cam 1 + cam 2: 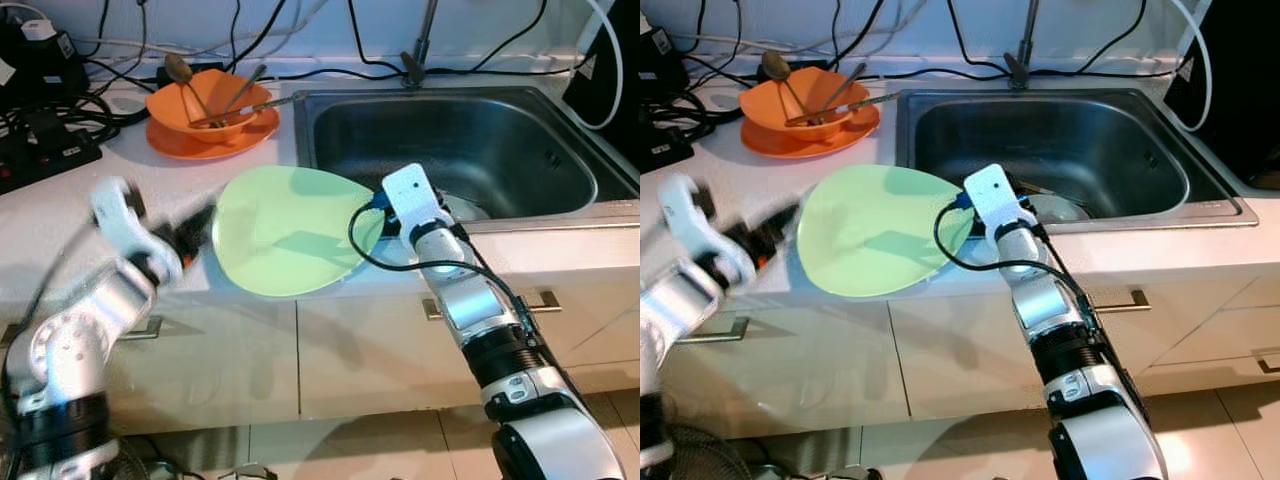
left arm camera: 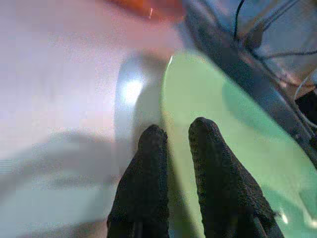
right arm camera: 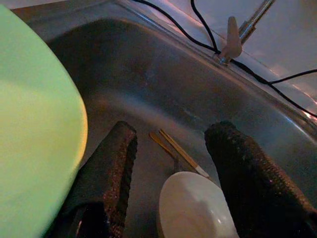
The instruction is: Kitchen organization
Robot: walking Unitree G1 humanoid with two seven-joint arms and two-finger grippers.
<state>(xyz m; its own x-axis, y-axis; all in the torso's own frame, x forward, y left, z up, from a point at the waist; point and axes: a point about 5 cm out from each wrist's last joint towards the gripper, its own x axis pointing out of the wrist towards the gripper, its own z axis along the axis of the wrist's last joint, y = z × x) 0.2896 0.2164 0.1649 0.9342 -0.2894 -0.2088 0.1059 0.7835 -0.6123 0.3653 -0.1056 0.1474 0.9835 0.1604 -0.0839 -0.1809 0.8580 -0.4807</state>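
The green plate is at the front edge of the counter, just left of the sink, and part of it reaches over the edge. It looks a little raised and tilted, but whether it still touches the counter cannot be told. The left gripper is at the plate's left rim, with its two fingers close together around the thin edge, so it seems to be pinching the plate. The right gripper is at the opposite rim, on the sink side; its fingers are spread wide and point nearly level over the sink, holding nothing. Under it, in the sink, lie a white dish and a thin utensil. The plate lies between the two arms. The sink is directly to its right, so the coming move probably goes that way.
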